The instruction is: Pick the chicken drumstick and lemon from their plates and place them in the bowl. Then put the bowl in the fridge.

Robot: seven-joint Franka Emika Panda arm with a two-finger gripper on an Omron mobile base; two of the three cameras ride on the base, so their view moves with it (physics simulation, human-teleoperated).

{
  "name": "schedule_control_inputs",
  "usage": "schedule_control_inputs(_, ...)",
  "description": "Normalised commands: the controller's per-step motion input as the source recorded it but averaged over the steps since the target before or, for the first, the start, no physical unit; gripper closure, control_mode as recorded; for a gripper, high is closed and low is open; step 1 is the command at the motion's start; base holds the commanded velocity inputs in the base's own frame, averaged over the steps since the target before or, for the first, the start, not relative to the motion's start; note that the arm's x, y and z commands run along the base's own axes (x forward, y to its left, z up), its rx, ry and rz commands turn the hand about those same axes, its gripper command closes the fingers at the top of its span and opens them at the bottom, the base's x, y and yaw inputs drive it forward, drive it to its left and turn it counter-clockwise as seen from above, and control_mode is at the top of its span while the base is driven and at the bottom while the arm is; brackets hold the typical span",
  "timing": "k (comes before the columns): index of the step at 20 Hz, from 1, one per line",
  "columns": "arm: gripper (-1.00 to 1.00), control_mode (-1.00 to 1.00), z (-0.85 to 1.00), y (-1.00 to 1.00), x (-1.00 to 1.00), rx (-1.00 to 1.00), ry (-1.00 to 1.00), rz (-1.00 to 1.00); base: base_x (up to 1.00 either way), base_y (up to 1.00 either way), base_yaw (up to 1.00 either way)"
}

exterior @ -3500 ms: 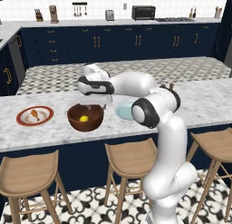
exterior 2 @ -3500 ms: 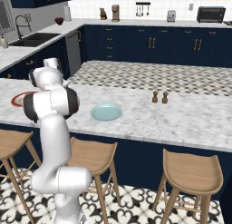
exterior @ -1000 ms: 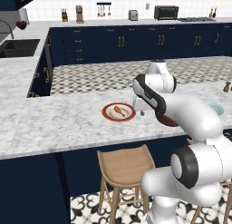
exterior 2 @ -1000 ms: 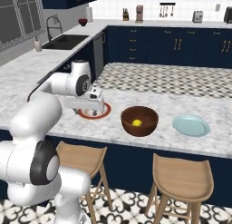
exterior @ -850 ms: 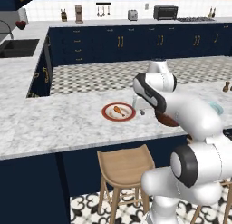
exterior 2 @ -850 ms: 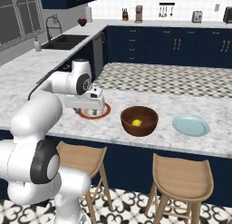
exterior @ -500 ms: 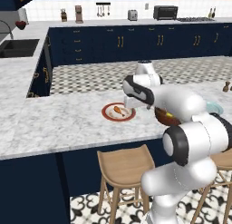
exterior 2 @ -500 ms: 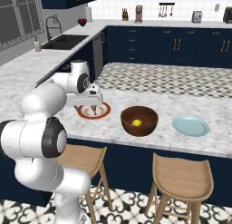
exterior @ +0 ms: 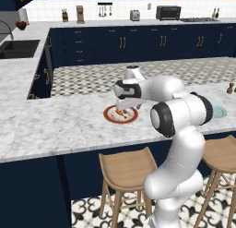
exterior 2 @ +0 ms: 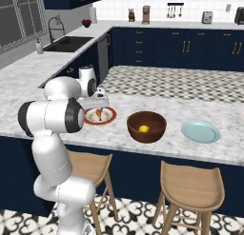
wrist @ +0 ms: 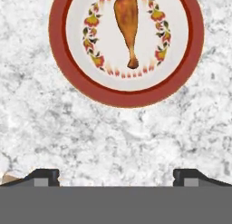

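The chicken drumstick (wrist: 127,23) lies golden-brown on the white plate with the red-brown rim (wrist: 126,97), bone end toward me. My gripper (wrist: 115,175) hangs open well above the marble counter, short of the plate, with nothing between its fingertips (wrist: 43,175). From the base views the gripper (exterior 2: 97,103) hovers over that plate (exterior 2: 107,117) and drumstick (exterior: 119,113). To the right stands the dark wooden bowl (exterior 2: 146,127) with the lemon (exterior 2: 143,129) inside. The pale blue plate (exterior 2: 200,132) lies beyond it with nothing on it. The fridge is out of view.
Wooden stools (exterior 2: 193,184) stand under the counter's near edge (exterior: 126,165). Two small shakers (exterior: 229,88) sit at the far right of the island. A sink (exterior 2: 66,43) is set in the back-left counter.
The base has driven left since the oldest frames. In the last second the hand swung from the bowl's side to above the red-rimmed plate and came lower, jaws staying open.
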Motion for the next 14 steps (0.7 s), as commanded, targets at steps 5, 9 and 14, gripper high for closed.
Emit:
schedule_control_inputs(5,-1.00,-1.00,-0.38,0.26,0.95,0.00,0.05,0.05,0.00,0.00,0.00)
schedule_control_inputs(9,-1.00,-1.00,-0.32,0.08,0.90,0.00,0.04,0.04,0.00,0.00,0.00)
schedule_control_inputs(14,-1.00,-1.00,-0.41,0.03,0.69,0.00,0.05,0.04,0.00,0.00,0.00)
